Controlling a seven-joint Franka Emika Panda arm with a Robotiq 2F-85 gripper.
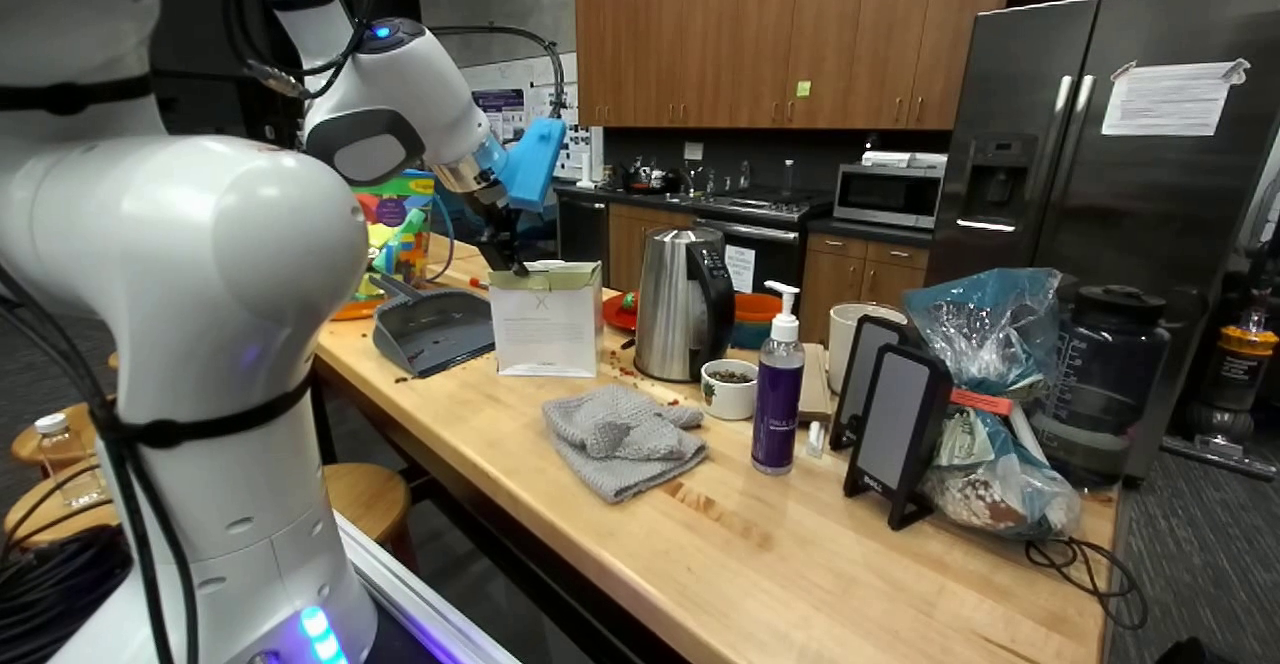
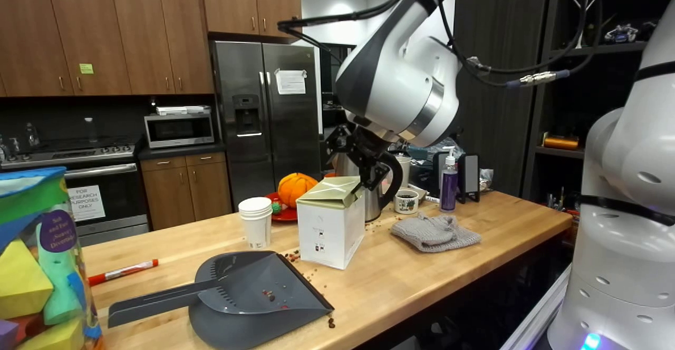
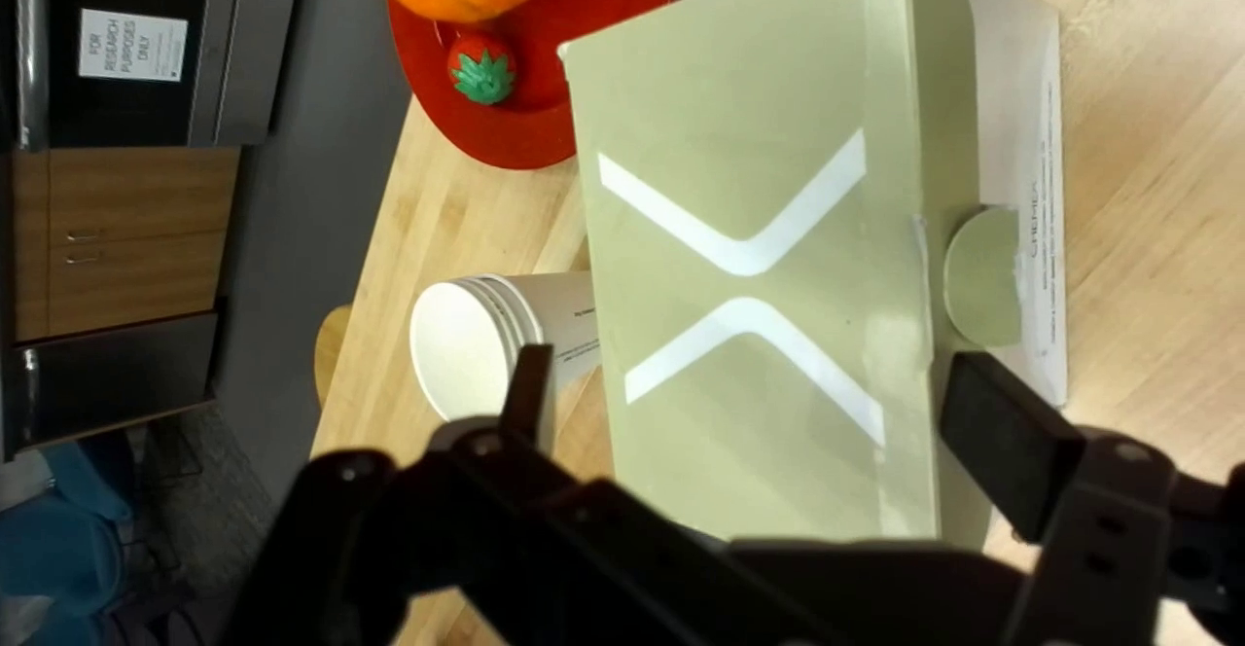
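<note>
A white box [image 1: 547, 332] with a pale green lid stands upright on the wooden table; it shows in an exterior view [image 2: 328, 236] too. In the wrist view its lid [image 3: 739, 189] bears a white X-like mark, and a rounded tab sits on the lid's side flap. My gripper [image 2: 352, 163] is tilted over the lid, open and holding nothing. In the wrist view the gripper [image 3: 768, 412] has one finger beyond each side of the lid, the right one close to the flap. I cannot tell whether a finger touches the box. The gripper [image 1: 512, 262] partly blends with the dark background.
A grey dustpan [image 2: 253, 297] with crumbs lies beside the box. Stacked paper cups [image 2: 256, 223], a red plate [image 3: 525, 130] with a toy pumpkin and strawberry, and a steel kettle [image 1: 668, 304] are near. A grey cloth [image 1: 625, 439], pump bottle [image 1: 778, 399] and speakers [image 1: 895, 424] stand farther along.
</note>
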